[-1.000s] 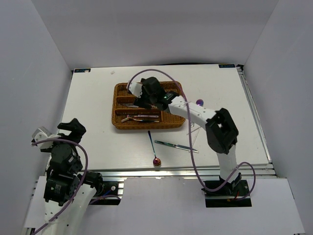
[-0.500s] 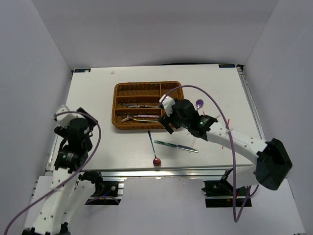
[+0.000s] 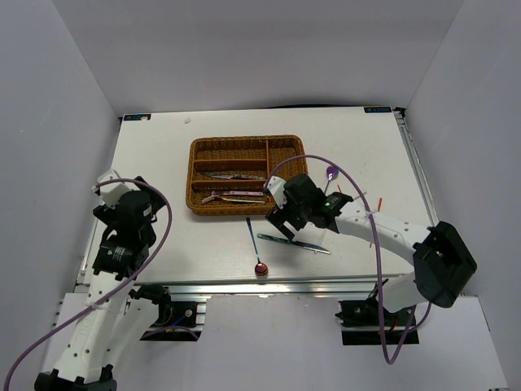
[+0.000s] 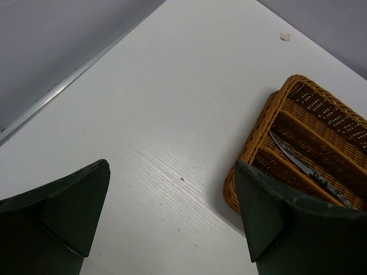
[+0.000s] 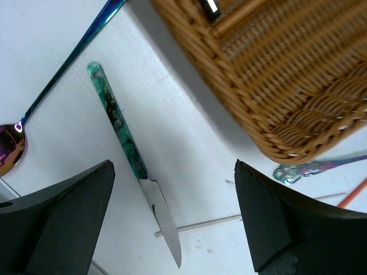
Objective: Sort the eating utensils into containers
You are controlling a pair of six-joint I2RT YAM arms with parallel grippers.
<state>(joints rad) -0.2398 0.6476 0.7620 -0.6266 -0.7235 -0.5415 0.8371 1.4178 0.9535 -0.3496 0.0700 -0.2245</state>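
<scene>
Nearly all of the brown woven wicker cutlery tray [image 5: 229, 97] shows. Just beside it lies a flat steel knife with a marbled green handle [image 5: 129, 149], under the right gripper [image 5: 172, 166], spread and empty. The left gripper [image 4: 172, 165] is likewise spread and empty.

The tray [image 5: 241, 103] is golden-brown woven wicker. The knife [image 5: 136, 166] has a marbled teal-green handle and plain silver blade, and on the spoon [image 5: 63, 66] the handle shimmers blue into purple. The tabletop [image 4: 160, 132] is white with faint wood grain.
</scene>
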